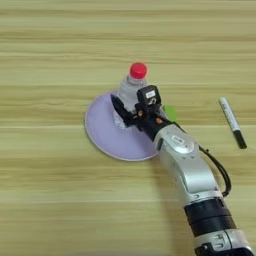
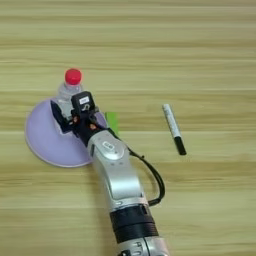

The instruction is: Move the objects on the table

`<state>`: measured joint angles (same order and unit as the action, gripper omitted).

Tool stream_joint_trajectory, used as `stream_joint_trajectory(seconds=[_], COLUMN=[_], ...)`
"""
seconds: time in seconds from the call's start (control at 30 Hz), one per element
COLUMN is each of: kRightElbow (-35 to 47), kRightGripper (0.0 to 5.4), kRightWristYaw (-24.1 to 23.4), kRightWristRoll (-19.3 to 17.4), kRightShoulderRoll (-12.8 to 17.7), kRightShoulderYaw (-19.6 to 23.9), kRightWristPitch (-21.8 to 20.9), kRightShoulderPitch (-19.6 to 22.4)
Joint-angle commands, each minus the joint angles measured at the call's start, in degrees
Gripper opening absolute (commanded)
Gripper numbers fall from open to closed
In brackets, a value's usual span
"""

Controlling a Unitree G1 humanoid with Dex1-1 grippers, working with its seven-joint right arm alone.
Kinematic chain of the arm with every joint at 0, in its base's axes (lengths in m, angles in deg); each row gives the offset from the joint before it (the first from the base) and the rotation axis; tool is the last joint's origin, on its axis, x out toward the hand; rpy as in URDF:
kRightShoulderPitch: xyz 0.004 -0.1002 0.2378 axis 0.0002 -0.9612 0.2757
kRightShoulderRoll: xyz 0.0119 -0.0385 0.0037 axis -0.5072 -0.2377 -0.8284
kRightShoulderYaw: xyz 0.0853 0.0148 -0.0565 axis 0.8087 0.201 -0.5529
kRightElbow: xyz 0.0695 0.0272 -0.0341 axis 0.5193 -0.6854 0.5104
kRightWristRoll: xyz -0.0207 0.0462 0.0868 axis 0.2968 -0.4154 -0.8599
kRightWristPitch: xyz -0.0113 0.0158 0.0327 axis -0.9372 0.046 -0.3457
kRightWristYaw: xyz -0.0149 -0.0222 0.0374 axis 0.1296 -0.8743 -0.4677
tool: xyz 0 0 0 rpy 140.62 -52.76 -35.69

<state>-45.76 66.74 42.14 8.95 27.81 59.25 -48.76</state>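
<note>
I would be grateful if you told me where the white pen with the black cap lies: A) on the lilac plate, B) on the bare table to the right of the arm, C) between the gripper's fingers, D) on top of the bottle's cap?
B: the pen lies alone on the bare wood of the table, well to the right of the arm and apart from the lilac plate and the bottle.

A light yellowish wooden table (image 1: 50, 50) is streaked lengthwise with darker grain. A round lilac plate (image 1: 102, 132) is seen, and a clear plastic bottle (image 1: 129, 90) is topped by a red cap (image 1: 138, 70). A small green block (image 1: 170, 112) shows bright green. A white pen (image 1: 229, 117) is tipped with a black cap (image 1: 240, 138). The silver forearm (image 1: 187, 167) ends in black fingers (image 1: 120, 108).
</note>
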Motion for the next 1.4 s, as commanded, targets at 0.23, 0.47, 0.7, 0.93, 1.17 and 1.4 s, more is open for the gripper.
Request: stream_joint_trajectory(seconds=[0.23, 0.47, 0.7, 0.93, 1.17, 1.4], kRightElbow=[5.75, 6.13, 6.22, 5.18, 2.72, -0.62], kRightGripper=[3.23, 3.18, 3.18, 3.18, 3.18, 3.17], kRightWristYaw=[-3.39, -4.32, -7.62, -11.2, -14.69, -16.46], kRightWristRoll=[-1.91, -2.74, -1.27, -0.2, 1.86, 3.62], kRightShoulderRoll=[0.5, 0.6, 2.2, 4.48, 6.53, 8.01], kRightShoulderYaw=[5.8, 8.16, 11.22, 14.29, 16.27, 16.51], kRightWristPitch=[-4.93, -6.19, -8.63, -10.25, -10.71, -9.1], kRightShoulderPitch=[5.66, 6.45, 7.32, 8.2, 8.85, 9.33])
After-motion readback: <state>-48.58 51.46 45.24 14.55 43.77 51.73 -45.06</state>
